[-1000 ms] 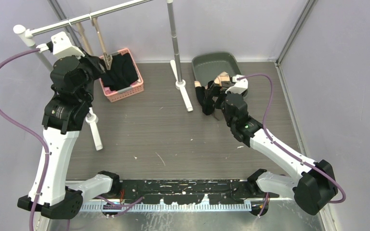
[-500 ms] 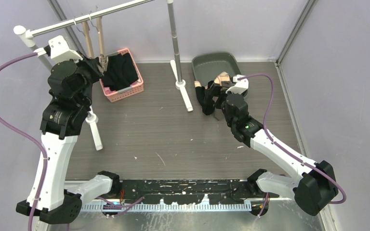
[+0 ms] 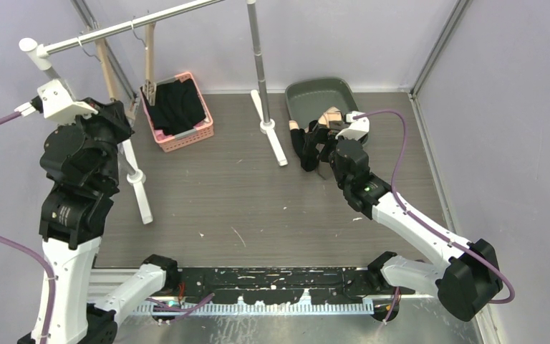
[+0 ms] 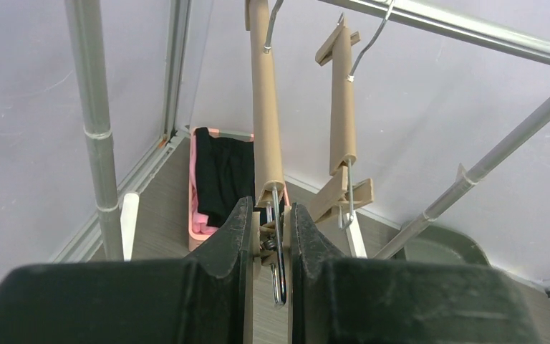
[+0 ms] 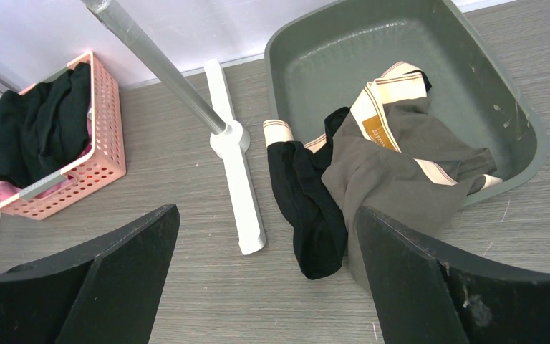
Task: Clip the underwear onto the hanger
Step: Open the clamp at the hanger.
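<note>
Far left: the hanger (image 4: 265,122) hangs off the rail (image 4: 473,32) by its hook. It's tipped on end, so its long axis runs almost straight up and down with one clip (image 4: 278,244) at the bottom. The left jaws are nearly closed and pinch that bottom end, with the clip's wire loop poking out between the two fingers. A second hanger (image 4: 344,115) dangles the same way just to the right, nothing touching it. Behind them on the counter (image 3: 258,201) is the pink basket (image 4: 195,215) with black clothes in it.

Over on the right, the underwear is well away from the hangers. The black pair (image 5: 311,208) lies on the counter just beside the rack foot (image 5: 236,179). Its long axis runs front to back, and the cream waistband is at the far end by the bin (image 5: 494,93). The grey pair (image 5: 394,172) spills out of the bin over its near rim, touching the black pair.

The right jaws are spread as wide as they go and grip nothing. They hover over the pile, and in the wrist view both pairs show in the gap between the fingers.
</note>
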`<state>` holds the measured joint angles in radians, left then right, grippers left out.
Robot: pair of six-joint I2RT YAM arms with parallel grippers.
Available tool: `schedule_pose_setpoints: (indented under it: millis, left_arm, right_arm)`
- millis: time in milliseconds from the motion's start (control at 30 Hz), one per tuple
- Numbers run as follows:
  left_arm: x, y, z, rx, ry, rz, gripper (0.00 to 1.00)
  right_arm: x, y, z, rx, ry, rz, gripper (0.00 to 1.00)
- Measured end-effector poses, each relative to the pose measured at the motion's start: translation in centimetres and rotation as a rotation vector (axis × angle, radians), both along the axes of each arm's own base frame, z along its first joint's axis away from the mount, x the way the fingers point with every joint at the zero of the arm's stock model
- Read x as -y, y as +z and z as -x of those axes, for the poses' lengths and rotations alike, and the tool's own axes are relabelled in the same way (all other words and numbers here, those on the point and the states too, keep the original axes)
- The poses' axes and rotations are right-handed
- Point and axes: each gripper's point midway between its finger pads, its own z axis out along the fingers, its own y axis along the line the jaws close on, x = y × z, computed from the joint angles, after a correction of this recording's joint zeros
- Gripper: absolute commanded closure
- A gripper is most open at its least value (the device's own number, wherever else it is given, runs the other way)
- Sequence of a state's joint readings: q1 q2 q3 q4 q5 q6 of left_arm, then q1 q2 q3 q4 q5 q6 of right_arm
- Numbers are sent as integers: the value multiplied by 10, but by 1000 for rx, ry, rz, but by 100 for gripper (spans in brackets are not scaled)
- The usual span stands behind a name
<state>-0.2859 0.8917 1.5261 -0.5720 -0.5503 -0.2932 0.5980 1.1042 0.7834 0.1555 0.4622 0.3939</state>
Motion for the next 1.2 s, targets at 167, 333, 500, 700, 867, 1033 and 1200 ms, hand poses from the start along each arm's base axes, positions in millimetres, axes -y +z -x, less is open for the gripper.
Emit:
schedule_pose_setpoints:
  millis: [167, 333, 500, 700, 867, 1033, 1200]
  left_arm:
    - [0, -3, 5, 7, -8, 2, 100]
    - [4, -13, 3, -11, -30, 0, 100]
    - [8, -20, 5, -19, -56, 1, 100]
    - [11, -16, 16, 10, -89, 29, 100]
    - [11, -18, 26, 20, -104, 53, 100]
    - [13, -31, 26, 2, -106, 72, 100]
    - [17, -67, 17, -77, -107, 80, 100]
  right_arm:
    - [0, 0, 0, 0, 0, 0, 0]
    - [0, -1, 0, -1, 0, 1, 0]
    - [1, -3, -2, -6, -5, 4, 0]
    - [0, -6, -3, -14, -4, 10, 0]
    - [0, -6, -3, -14, -4, 10, 0]
    - [0, -8, -3, -17, -4, 12, 0]
    - [0, -9, -4, -19, -4, 13, 0]
